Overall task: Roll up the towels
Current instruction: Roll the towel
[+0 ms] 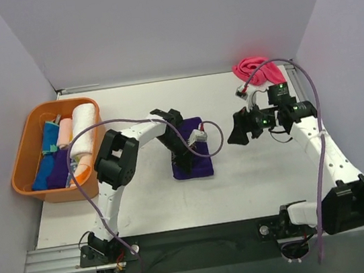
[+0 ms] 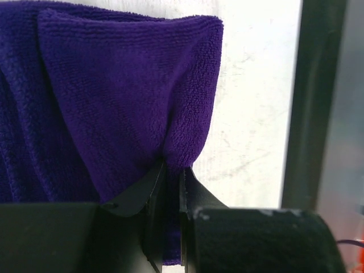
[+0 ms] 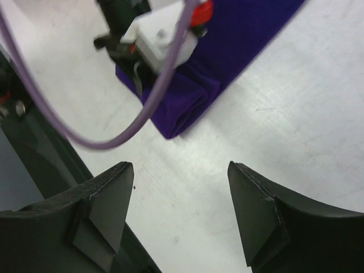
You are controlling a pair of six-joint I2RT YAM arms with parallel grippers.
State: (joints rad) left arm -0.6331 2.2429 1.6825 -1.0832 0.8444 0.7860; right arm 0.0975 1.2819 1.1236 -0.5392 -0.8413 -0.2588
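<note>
A dark purple towel (image 1: 198,165) lies flat at the table's middle, its near end folded over. My left gripper (image 1: 187,161) is shut on that folded end; in the left wrist view the purple towel (image 2: 114,96) rises from between my pinched jaws (image 2: 173,170). My right gripper (image 1: 239,130) is open and empty, hovering right of the towel; its wrist view shows the purple towel (image 3: 193,96) ahead of the spread fingers (image 3: 181,170). A hot pink towel (image 1: 254,68) lies crumpled at the back right.
An orange basket (image 1: 29,134) at the left holds several rolled and folded towels: white (image 1: 82,127), pale pink (image 1: 65,132), blue (image 1: 46,162). Grey walls close in the table's left, back and right. A metal rail (image 1: 183,238) runs along the near edge.
</note>
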